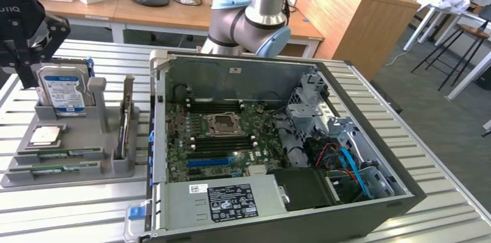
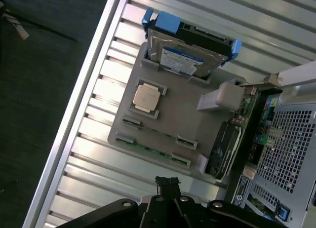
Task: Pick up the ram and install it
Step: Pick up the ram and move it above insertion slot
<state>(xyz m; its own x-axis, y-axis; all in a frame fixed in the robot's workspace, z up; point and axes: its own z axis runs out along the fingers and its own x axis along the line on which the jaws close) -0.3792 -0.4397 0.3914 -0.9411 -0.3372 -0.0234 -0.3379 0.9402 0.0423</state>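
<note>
Claw (image 2: 168, 183), shut and empty, over the ram (image 2: 155, 151) on the tray (image 2: 187, 114); the exterior view shows the motherboard (image 1: 222, 139).

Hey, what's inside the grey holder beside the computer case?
The grey holder carries an upright hard drive, a flat processor chip, one ram stick beside another, and an expansion card on edge. Its slots cover the drive's and card's lower edges.

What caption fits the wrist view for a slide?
Shut hand over a grey tray holding ram sticks, a processor and a hard drive.
</note>
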